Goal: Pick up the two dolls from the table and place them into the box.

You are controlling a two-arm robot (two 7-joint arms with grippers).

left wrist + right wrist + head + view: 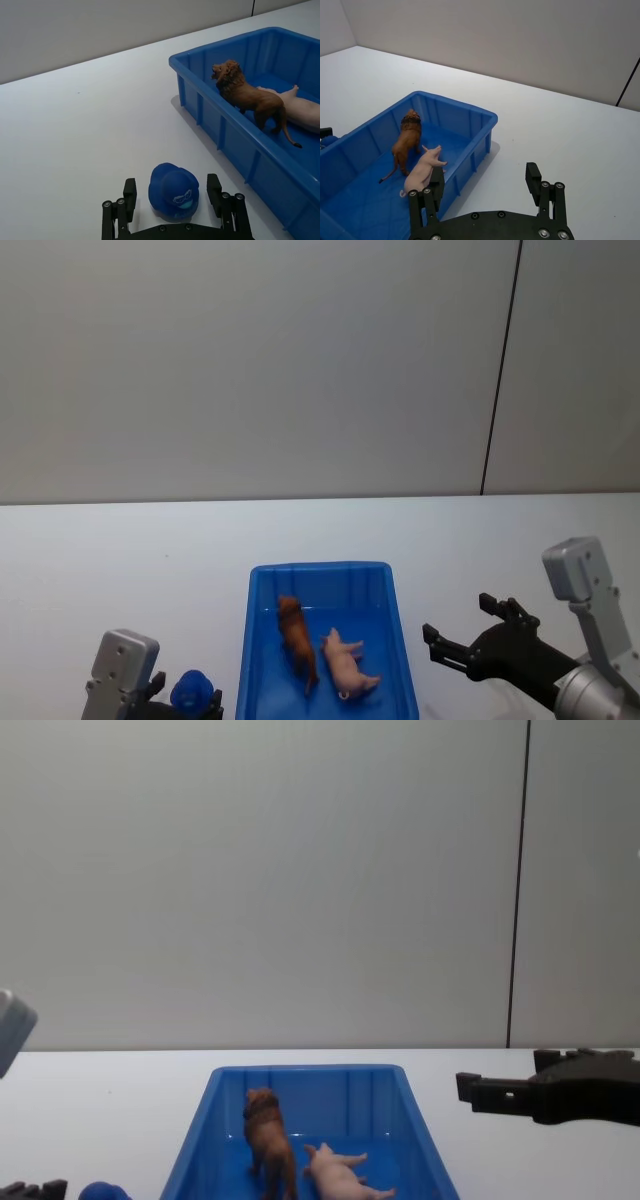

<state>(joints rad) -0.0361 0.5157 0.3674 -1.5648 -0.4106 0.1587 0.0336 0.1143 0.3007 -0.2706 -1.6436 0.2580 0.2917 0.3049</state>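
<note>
A toy lion and a toy pig are inside the blue box (320, 568). The brown lion (296, 640) stands upright on its floor, and the pink pig (348, 668) lies on its side just right of the lion. My right gripper (458, 618) hovers open above the table right of the box, with nothing between its fingers (437, 180). At the box's left, my left gripper (172, 192) is low over the table and open. Its fingers (214, 189) straddle a small rounded blue object (174, 191) without touching it. In the left wrist view the lion (250, 97) faces the box's far wall and the pig (305, 110) lies behind it.
The white table (120, 560) stretches wide on both sides of the box and back to a grey wall. The small blue object (192, 690) sits on the table close to the box's left wall (235, 145).
</note>
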